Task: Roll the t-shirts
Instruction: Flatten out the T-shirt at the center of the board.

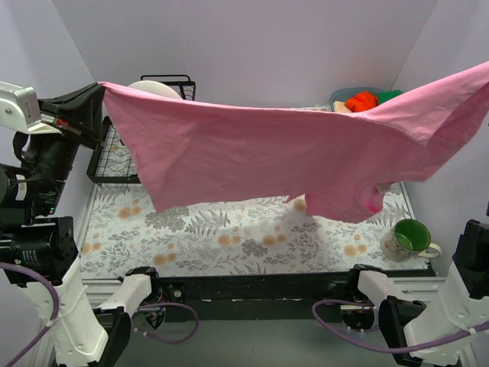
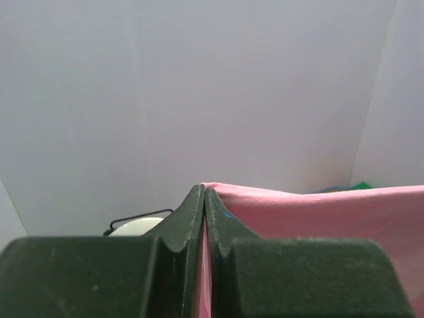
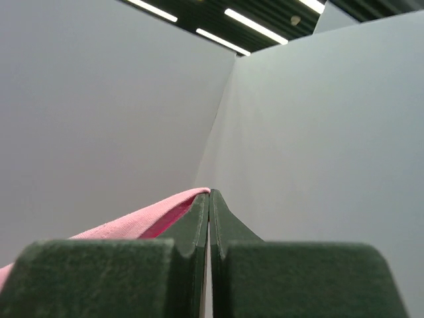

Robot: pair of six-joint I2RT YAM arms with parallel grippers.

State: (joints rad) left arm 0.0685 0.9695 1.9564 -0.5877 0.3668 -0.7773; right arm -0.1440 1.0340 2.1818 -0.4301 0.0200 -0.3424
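Observation:
The pink t-shirt [image 1: 260, 157] hangs spread wide in the air above the table, stretched between my two grippers. My left gripper [image 1: 98, 90] is shut on its left corner, high at the far left; the left wrist view shows the gripper [image 2: 204, 191] with pink cloth [image 2: 318, 218] pinched between the jaws. My right gripper is beyond the right edge of the top view; in the right wrist view it [image 3: 209, 193] is shut on the pink cloth [image 3: 132, 222]. The orange-red t-shirt [image 1: 361, 100] and the green t-shirt [image 1: 390, 95] lie in a basin. The cream t-shirt [image 1: 341, 106] peeks out beside them.
A black dish rack [image 1: 114, 157] with a white plate [image 1: 153, 88] stands at the back left, partly behind the shirt. A blue-grey basin [image 1: 344, 95] sits at the back right. A green-lined mug [image 1: 411, 238] stands at the front right on the floral table cover [image 1: 229, 237].

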